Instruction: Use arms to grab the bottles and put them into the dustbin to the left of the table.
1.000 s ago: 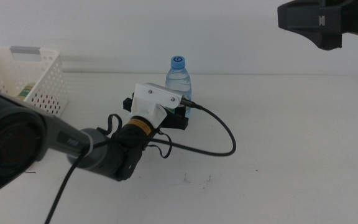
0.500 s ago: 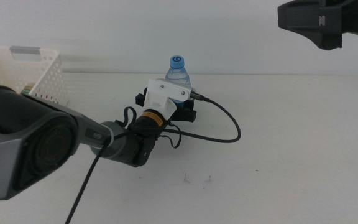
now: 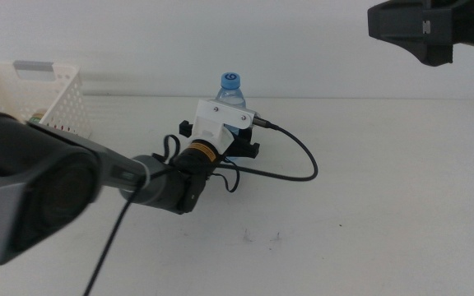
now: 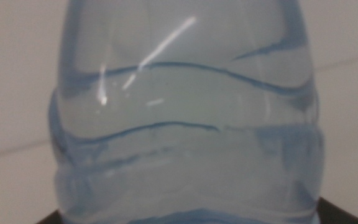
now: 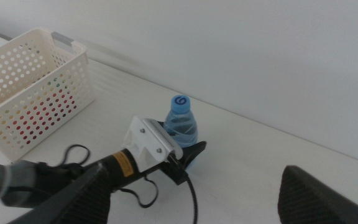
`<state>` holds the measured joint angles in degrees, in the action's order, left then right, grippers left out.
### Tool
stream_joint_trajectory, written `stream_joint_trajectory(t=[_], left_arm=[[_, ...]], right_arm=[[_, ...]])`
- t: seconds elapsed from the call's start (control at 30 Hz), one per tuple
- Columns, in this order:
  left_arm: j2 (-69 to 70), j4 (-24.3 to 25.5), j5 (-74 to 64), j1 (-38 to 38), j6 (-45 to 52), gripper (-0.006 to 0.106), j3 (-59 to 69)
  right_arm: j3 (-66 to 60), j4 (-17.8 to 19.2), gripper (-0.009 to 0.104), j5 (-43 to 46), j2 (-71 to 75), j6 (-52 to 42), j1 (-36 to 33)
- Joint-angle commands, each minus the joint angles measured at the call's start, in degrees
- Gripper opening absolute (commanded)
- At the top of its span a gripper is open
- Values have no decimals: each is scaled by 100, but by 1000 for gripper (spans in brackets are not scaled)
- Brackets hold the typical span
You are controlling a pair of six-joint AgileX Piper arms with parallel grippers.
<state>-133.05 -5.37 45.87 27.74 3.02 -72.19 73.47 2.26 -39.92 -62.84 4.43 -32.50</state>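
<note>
My left end effector [image 3: 241,146] moves forward since a second ago, now around bottle [image 3: 230,92]; grip state unclear. Right end effector [image 5: 197,205] waits open. Next: close, carry to dustbin [image 3: 44,107].

White wrist housing [image 3: 218,123], yellow band [image 3: 202,149]

Plain white wall [image 3: 220,33] behind.

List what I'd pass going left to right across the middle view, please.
White dustbin at the far left → left hand at the water bottle near the centre → dark right arm in the upper right corner, raised above the table.
</note>
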Motion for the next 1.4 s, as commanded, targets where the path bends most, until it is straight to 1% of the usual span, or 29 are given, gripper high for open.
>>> stream_joint_trajectory(t=[0.0,0.03,0.23,0.33,0.43,0.53,0.6,0.63,0.7,0.8,0.9,1.0,1.17,1.3,1.37], left_arm=[[671,-74,-78,-29,-70,1,298],[889,-90,-278,-29,-93,-2,437],[2529,-65,-2337,-29,-93,-2,1216],[3372,-42,-4131,-29,-178,-2,1312],[4118,12,-6113,-161,-121,-2,1061],[4540,-44,-8039,-631,345,-2,386],[4595,-169,-9136,-1095,895,-2,-219],[4595,-216,-9540,-1331,1177,-2,-468],[4534,-136,-10297,-1834,1520,-2,-1046],[4344,55,-10860,-2594,1727,-2,-1711],[3991,67,-11087,-3281,1971,-2,-2232],[3583,67,-11324,-3870,2012,-2,-2654],[2912,-170,-11399,-4357,2329,-2,-2960],[2418,-234,-11178,-4423,2440,-1,-2970],[2234,-287,-11097,-4423,2440,2,-2970]], right_arm=[[24,36,88,41,20,-38,-16],[24,36,88,41,20,-38,-16],[24,36,88,41,20,-38,-16],[24,36,88,41,20,-38,-16],[24,36,88,41,20,-38,-16],[24,36,88,41,20,-38,-16],[24,36,88,41,20,-38,-16],[24,36,88,41,20,-38,-16],[24,36,88,41,20,-38,-16],[24,36,88,41,20,-38,-16],[24,36,88,41,20,-38,-16],[24,36,88,41,20,-38,-16],[24,36,88,41,20,-38,-16],[24,36,88,41,20,-38,-16],[24,36,88,41,20,-38,-16]])
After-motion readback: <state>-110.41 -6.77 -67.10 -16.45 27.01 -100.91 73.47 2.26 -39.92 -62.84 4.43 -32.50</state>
